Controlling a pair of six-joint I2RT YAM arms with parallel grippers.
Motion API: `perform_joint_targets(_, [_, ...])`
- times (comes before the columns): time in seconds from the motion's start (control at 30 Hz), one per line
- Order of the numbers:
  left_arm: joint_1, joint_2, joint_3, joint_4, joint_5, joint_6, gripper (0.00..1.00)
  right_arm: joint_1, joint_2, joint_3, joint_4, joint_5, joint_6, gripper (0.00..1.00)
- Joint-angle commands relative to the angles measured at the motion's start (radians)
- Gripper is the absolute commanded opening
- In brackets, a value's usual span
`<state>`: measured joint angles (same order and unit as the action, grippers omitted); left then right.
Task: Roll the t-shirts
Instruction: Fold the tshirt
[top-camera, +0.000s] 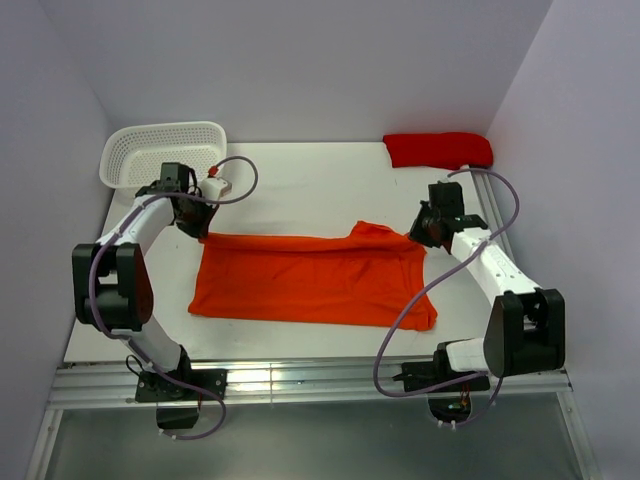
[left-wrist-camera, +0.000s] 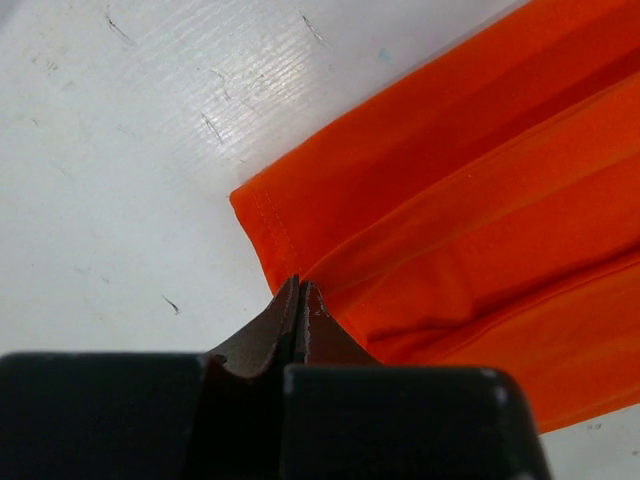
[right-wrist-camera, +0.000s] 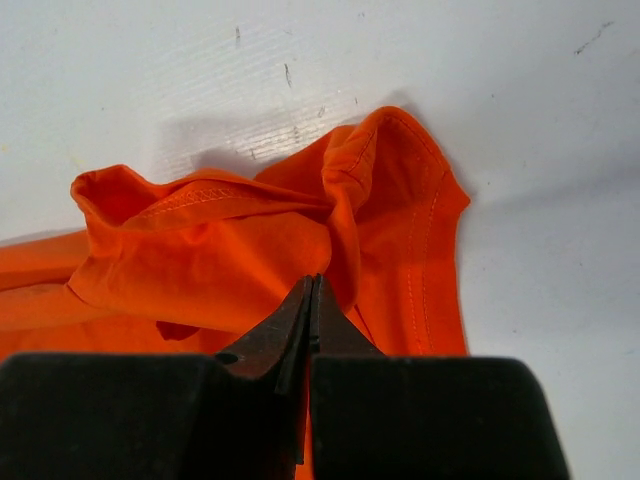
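Pale lilac walls box in a white desk, which shows small dark scuffs in both wrist views. Biggest item is the bright orange short-sleeved cloth t-shirt: mid-desk, laid out with its long side running left-right. Lengthwise creases show in the left wrist view, and the upper right end is bunched and puffed up off the surface. An aluminium rail runs along the near edge under the bases. The white-and-black left arm and right arm reach in from that edge, one to each far corner of the orange shirt. A white perforated plastic basket sits in the far left corner, close behind the left wrist. The darker red cloth t-shirt lies as a compact oblong bundle in the far right corner, well apart from the orange one. Lilac cables loop off both arms. Left gripper: jaws pressed together, tip at the hemmed corner edge of the orange shirt, with a crease running right up to it. Can't tell if any cloth is pinched. Right gripper: jaws together too, tip against the gathered cloth with wrinkles converging there. Same doubt about a pinch.
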<state>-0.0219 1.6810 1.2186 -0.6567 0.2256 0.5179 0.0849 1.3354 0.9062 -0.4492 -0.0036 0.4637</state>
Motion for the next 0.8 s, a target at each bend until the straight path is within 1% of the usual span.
perform_joint_targets(0.0, [0.01, -0.052, -0.008, -0.006, 0.034, 0.028, 0.0, -0.005, -0.056, -0.023, 0.017, 0.033, 0.01, 0.0])
perform_joint_targets(0.2, [0.011, -0.075, -0.054, -0.014, 0.04, 0.044, 0.0, -0.005, -0.087, -0.067, 0.02, 0.033, 0.016, 0.0])
perform_joint_targets(0.5, [0.011, -0.04, -0.123, -0.027, 0.043, 0.059, 0.0, -0.005, -0.071, -0.182, 0.073, 0.011, 0.05, 0.0])
perform_joint_targets(0.53, [0.011, -0.037, -0.123, -0.029, 0.04, 0.059, 0.04, -0.005, -0.071, -0.194, 0.079, 0.008, 0.05, 0.0])
perform_joint_targets(0.6, [0.011, -0.033, -0.129, -0.031, 0.038, 0.06, 0.06, -0.005, -0.073, -0.207, 0.09, 0.008, 0.055, 0.0])
perform_joint_targets(0.63, [0.011, -0.033, -0.131, -0.029, 0.037, 0.063, 0.14, -0.005, -0.073, -0.21, 0.092, 0.008, 0.056, 0.02])
perform_joint_targets(0.7, [0.011, -0.037, -0.137, -0.026, 0.029, 0.06, 0.23, -0.005, -0.076, -0.219, 0.095, -0.013, 0.056, 0.06])
perform_joint_targets(0.77, [0.011, -0.04, -0.145, -0.026, 0.029, 0.062, 0.3, -0.004, -0.077, -0.225, 0.092, -0.01, 0.056, 0.11])
